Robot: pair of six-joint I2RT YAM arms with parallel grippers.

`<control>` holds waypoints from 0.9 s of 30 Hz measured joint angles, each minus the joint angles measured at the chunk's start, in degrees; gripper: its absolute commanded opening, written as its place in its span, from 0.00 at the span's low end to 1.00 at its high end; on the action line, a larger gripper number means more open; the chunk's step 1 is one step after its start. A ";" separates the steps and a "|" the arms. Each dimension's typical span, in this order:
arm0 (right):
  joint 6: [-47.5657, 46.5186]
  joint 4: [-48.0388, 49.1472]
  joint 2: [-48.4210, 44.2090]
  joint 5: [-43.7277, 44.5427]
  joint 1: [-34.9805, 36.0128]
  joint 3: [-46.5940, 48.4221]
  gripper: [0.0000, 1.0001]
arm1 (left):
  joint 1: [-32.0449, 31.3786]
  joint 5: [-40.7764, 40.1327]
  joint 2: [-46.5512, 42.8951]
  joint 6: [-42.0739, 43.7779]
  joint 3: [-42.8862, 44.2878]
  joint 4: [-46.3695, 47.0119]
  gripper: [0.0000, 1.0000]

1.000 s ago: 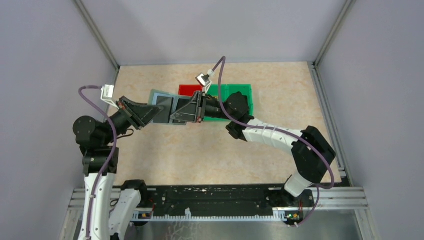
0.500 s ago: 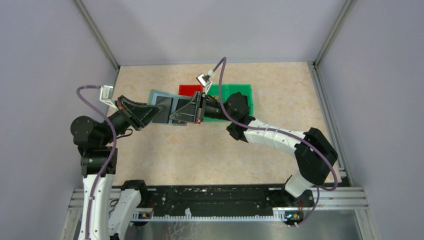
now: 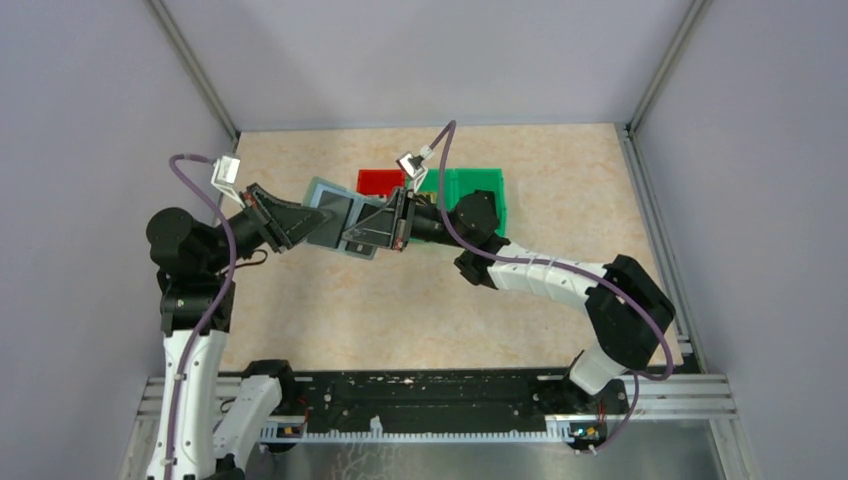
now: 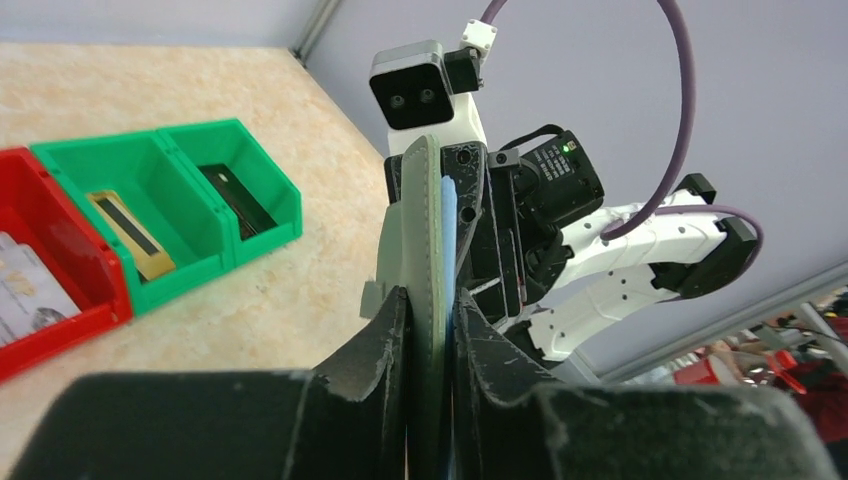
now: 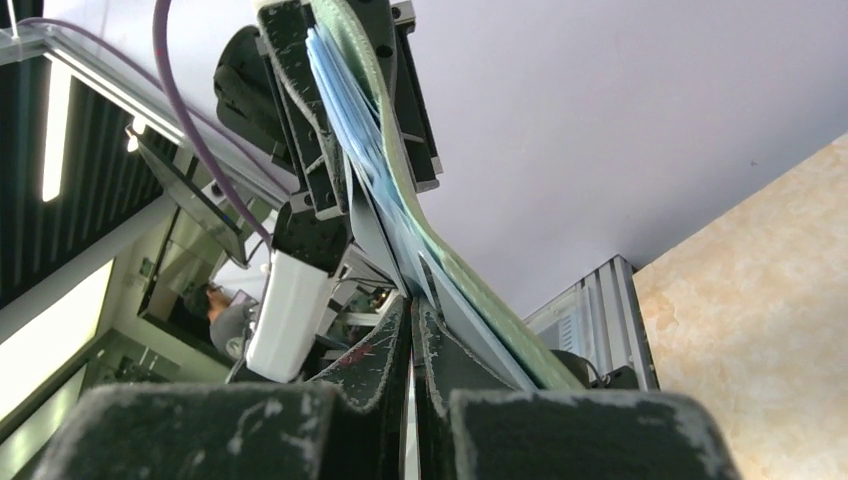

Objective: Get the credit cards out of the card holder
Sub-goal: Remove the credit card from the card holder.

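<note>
**Item:** card holder (image 3: 338,210), one, with a grey-green cover and pale blue lining.

**Location:** held in the air between both arms, above the bench (image 3: 560,200). It sits left of the bench's middle, toward the far edge, just beside the bins.

**Change noted:**
- The left arm has swung toward the far edge, and the holder has tipped with it.
- The right end effector (image 5: 412,312) has gone from slightly apart to fully pinched at the holder's open inner side.
- The left end effector (image 4: 430,300) has eased a little, yet its fingers remain narrow against both faces of the holder's edge.

**Meaning:** we judge the right side is now set to let go while the left takes hold. We cannot tell whether a card or only a pocket lip lies between the right pads.

**Count:**
- Arms: two.
- End effectors: two.
- Red bin (image 4: 60,318): one, holding pale flat pieces we cannot count.
- Green bin (image 4: 185,275): one, with two compartments. One holds a tan card (image 4: 125,235), the other a dark flat piece (image 4: 240,200).
- Credit cards inside the holder: not countable.
</note>
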 measured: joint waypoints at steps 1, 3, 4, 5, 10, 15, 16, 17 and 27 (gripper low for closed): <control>-0.02 0.09 0.00 0.11 0.00 -0.39 0.00 | 0.00 0.87 0.94 -0.66 0.04 0.00 0.05; -0.20 0.04 0.00 0.35 0.00 -1.31 0.14 | 0.02 2.62 2.82 -2.01 0.04 0.02 0.00; -0.33 0.02 0.00 0.57 -0.07 -1.73 0.22 | 0.02 3.45 3.56 -2.60 0.07 -0.02 0.00; -0.24 -0.02 0.00 0.74 -0.13 -1.97 0.27 | 0.09 4.22 4.50 -3.13 0.09 0.00 0.00; -0.39 0.50 -0.15 0.85 -0.13 -2.16 0.32 | 0.37 5.11 6.10 -4.42 0.09 -0.11 0.00; -0.17 1.88 -0.22 -0.02 0.13 -1.81 0.36 | 0.39 4.17 3.69 -4.46 0.07 0.04 0.02; -0.13 2.01 -0.22 -0.26 0.26 -1.44 0.37 | 0.39 3.82 3.17 -4.55 0.07 0.09 0.03; -0.02 2.10 -0.22 -0.50 0.33 -1.14 0.37 | 0.39 3.61 2.82 -4.68 0.07 0.31 0.03; 0.76 2.56 0.11 -0.90 0.35 -0.83 0.36 | 0.39 1.49 1.20 -4.13 -1.18 0.74 0.25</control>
